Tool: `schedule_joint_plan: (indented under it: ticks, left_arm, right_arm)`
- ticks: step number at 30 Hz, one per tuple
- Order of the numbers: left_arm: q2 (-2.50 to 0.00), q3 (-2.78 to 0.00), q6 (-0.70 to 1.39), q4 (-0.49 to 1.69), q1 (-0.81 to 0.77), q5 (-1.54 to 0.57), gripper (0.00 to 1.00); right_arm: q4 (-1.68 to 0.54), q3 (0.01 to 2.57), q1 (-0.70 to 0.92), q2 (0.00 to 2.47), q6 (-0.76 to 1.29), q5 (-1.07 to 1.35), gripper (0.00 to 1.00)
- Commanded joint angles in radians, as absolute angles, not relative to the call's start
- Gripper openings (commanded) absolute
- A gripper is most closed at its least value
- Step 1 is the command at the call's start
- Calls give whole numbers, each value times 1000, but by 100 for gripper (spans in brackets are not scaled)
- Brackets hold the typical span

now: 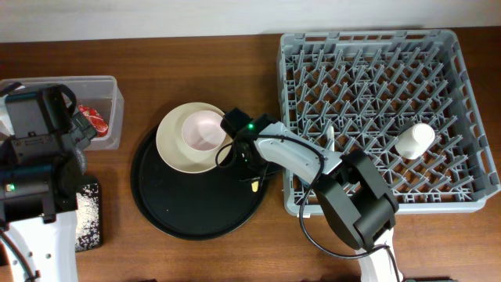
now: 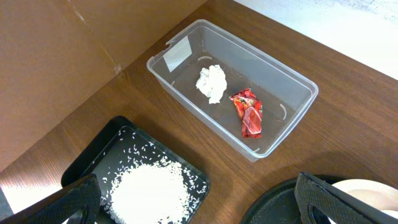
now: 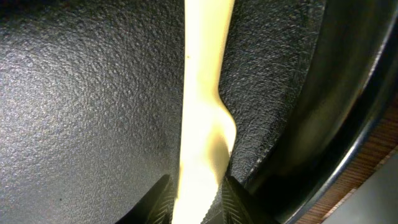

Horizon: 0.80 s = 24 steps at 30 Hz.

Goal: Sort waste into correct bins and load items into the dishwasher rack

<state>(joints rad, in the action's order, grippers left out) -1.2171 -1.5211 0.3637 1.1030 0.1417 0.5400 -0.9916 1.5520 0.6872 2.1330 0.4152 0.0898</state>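
Right gripper (image 3: 198, 202) is low on the round black tray (image 3: 93, 93), jaws part open around the yellow fork (image 3: 202, 93), not yet closed on it. The fork lies flat near the tray's rim. Cream plate (image 1: 168, 149) and pink bowl (image 1: 202, 129) sit just beside. Left gripper (image 2: 199, 198) hangs wide open by the clear tub (image 2: 311, 89), and the print on the red wrapper (image 2: 247, 112) inside is unreadable.

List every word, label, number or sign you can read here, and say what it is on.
No legible text in any view.
White sticker on the clear tub: no readable print.
Red wrapper: printing too crumpled and small to read.
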Motion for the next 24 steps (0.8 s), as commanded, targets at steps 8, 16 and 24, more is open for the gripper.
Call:
schedule_joint_plan:
  ticks: [8,16,24]
  left_arm:
    - [-1211,-1530,377,1102,145,554,99]
    - [-1211,-1530,377,1102,145,554,99]
    - [-1211,-1530,377,1102,145,554,100]
  right_arm:
    - [-955,1502,680,2141,442,48,37]
    - [-1055,1572,641,2114,374,79,37]
    - [-967,1489,644,2118,376,79,29]
